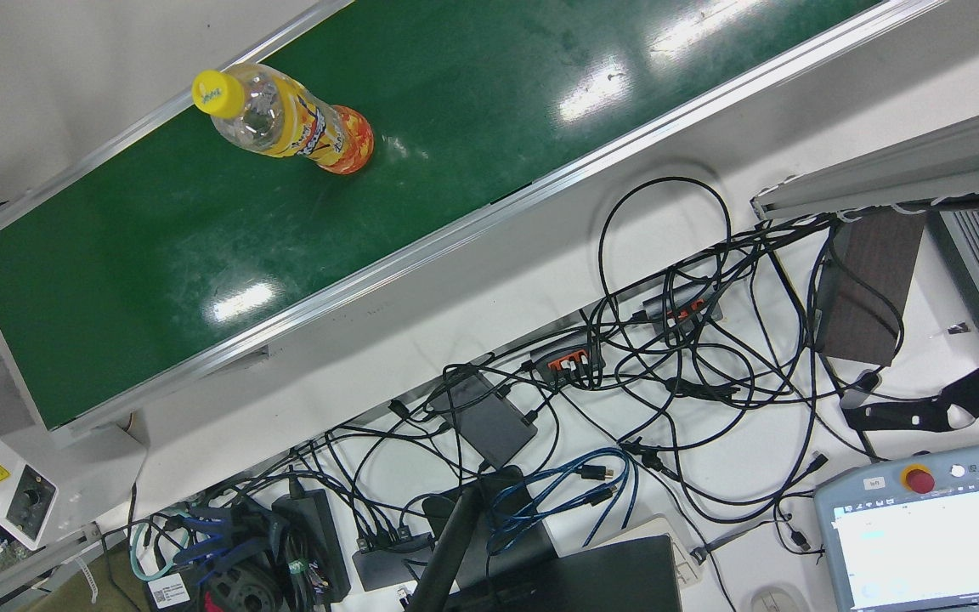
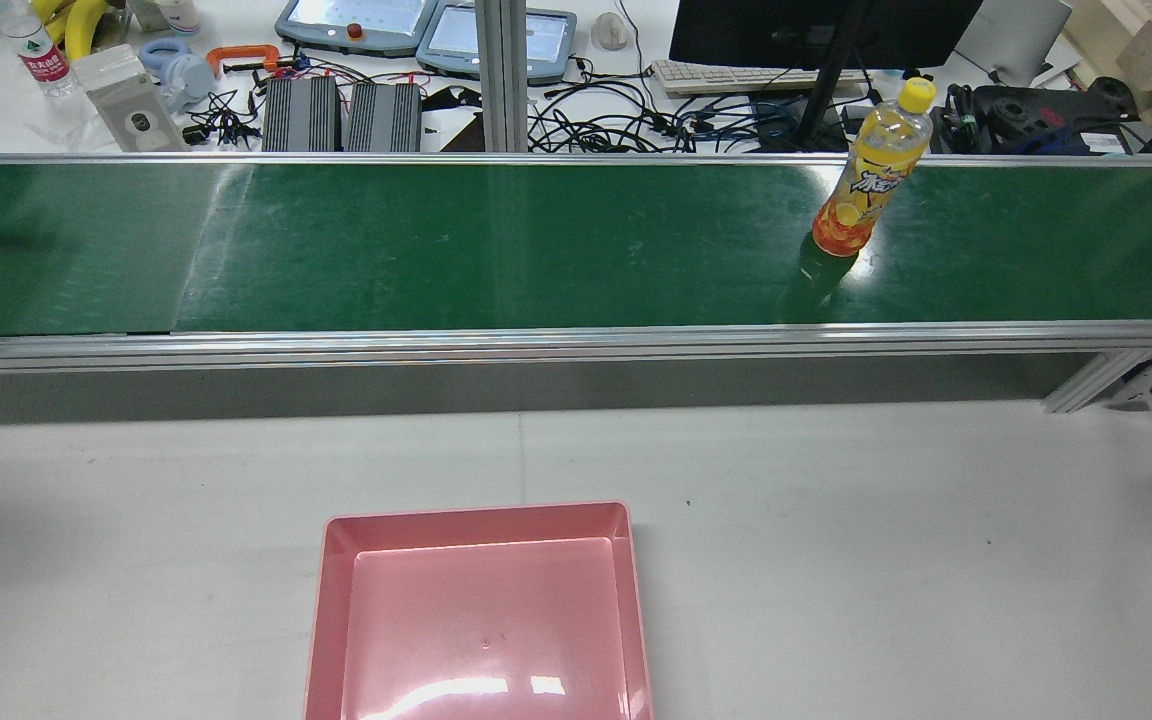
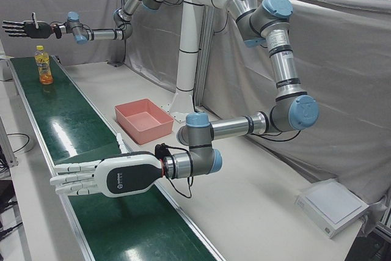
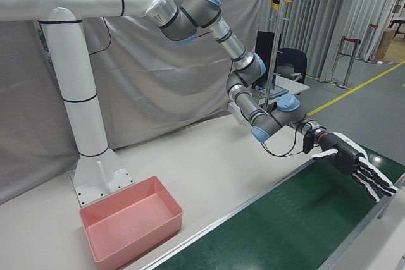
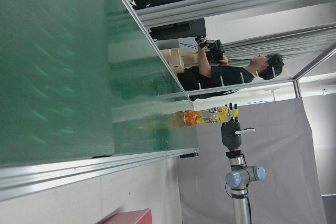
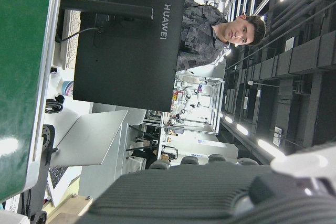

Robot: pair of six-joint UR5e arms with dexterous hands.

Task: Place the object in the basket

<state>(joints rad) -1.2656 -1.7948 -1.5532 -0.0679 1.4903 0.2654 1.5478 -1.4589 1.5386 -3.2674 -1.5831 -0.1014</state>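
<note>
Orange-drink bottle (image 2: 870, 170) stands upright on the green conveyor belt (image 2: 496, 250), upper right of the rear view; the pink basket (image 2: 481, 610) sits bottom centre. Both the left hand (image 3: 101, 177) and right hand (image 3: 21, 27) hover flat, fingers spread, holding nothing

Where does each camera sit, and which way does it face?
Front view: overhead, down on green conveyor belt and black cables; no robot.
Rear view: high behind the arms, over pink plastic basket; no robot.
Left-front view: belt's end, looking along it; left hand near, right hand far.
Right-front view: opposite corner; left hand only.
Left hand view: along belt; right hand distant.
Right hand view: towards black monitor; blurred dark casing.
Shared: first three show yellow-capped orange drink bottle standing on belt.
</note>
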